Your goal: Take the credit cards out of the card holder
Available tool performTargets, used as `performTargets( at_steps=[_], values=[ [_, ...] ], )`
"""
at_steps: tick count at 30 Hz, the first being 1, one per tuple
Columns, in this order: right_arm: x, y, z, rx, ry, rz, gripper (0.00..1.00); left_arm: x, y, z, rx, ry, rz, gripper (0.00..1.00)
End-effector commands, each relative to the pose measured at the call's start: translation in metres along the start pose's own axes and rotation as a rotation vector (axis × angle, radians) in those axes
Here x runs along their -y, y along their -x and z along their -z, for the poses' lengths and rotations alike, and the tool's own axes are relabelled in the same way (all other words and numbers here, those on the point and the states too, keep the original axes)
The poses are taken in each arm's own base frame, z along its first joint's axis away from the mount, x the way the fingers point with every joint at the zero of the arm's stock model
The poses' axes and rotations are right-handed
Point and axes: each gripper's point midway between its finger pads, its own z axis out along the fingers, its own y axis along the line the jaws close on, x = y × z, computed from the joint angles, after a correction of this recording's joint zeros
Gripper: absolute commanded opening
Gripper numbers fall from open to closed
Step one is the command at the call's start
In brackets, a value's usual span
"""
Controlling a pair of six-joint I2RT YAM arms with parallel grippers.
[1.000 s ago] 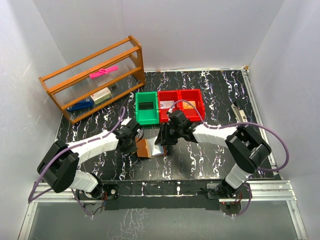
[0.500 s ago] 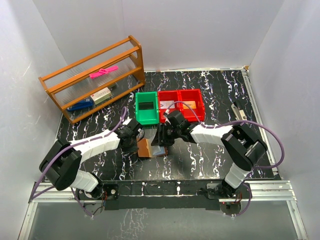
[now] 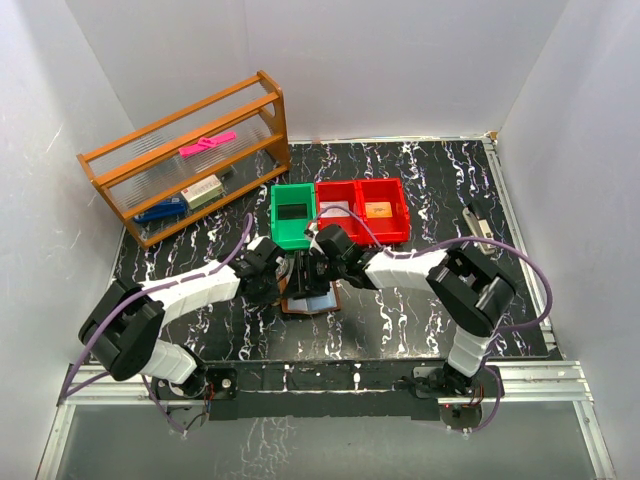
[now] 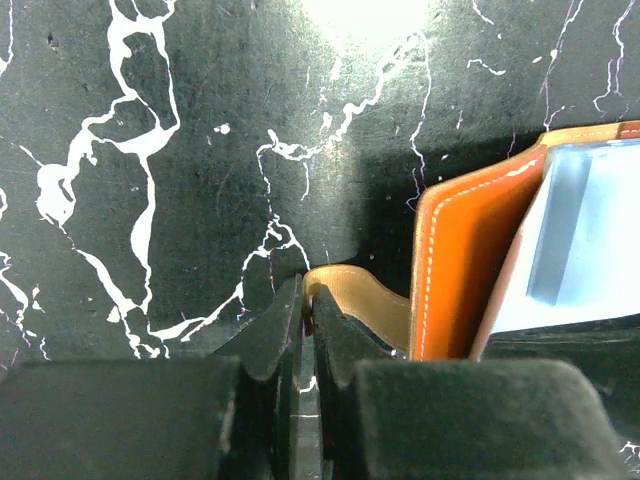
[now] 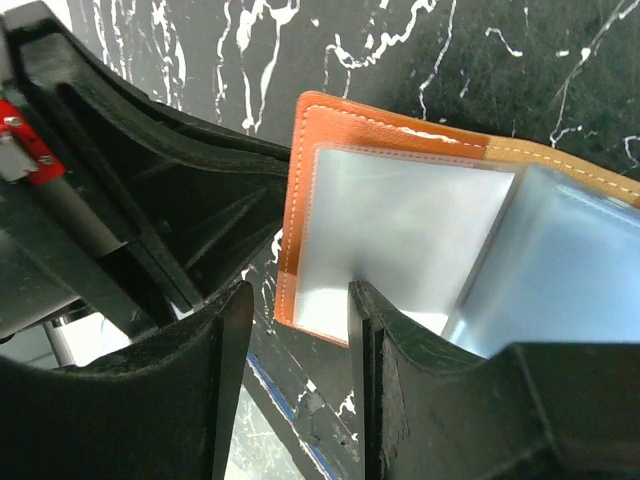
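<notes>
Right, the card holder (image 3: 306, 300) lies open on the black marbled table (image 3: 430, 170), near the front middle, between the two grippers. Its pale blue clear sleeves (image 5: 400, 230) face up, and whether a card sits inside them I cannot tell. The left gripper (image 4: 308, 310) is pinched tight on a tan flap (image 4: 350, 295) at the holder's edge. The right gripper (image 5: 295, 320) hangs over one open page, fingers partly apart, the page's brown rim showing in the gap, with nothing gripped that I can see.

Just behind stand three bins in a row. The green bin (image 3: 295, 240) holds a dark rectangle (image 3: 293, 211), the left red bin (image 3: 340, 187) a grey card (image 3: 338, 208), the right red bin (image 3: 385, 232) an orange card (image 3: 377, 210). Far left, the wooden rack (image 3: 172, 117) carries a pink thing (image 3: 207, 143) up top, with a white box (image 3: 203, 190) and a blue thing (image 3: 160, 210) below.
</notes>
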Motion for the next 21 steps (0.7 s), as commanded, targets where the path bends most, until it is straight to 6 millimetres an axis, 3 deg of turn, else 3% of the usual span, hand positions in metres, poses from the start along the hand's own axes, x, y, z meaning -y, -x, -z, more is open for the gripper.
performTargets(
  at_steps=[1,5,9,14,18,21],
  values=[
    [-0.006,0.012,-0.006,0.049,0.014,-0.010,0.42,-0.001,-0.005,-0.002,-0.017,-0.002,0.031,0.00],
    [0.006,0.010,-0.011,0.061,-0.015,-0.038,0.41,-0.005,-0.009,-0.002,-0.025,0.012,0.034,0.00],
    [0.020,0.005,-0.017,0.063,-0.050,-0.067,0.32,-0.012,-0.008,0.001,-0.022,0.046,0.039,0.00],
    [0.033,0.001,-0.017,0.071,-0.085,-0.077,0.28,-0.012,-0.004,0.008,-0.004,0.047,0.064,0.26],
    [0.032,0.002,-0.013,0.071,-0.093,-0.036,0.41,-0.010,-0.001,0.012,0.002,0.043,0.083,0.38],
    [0.040,0.003,-0.011,0.078,-0.143,-0.042,0.38,-0.007,0.007,0.019,0.031,0.034,0.096,0.44]
  ],
)
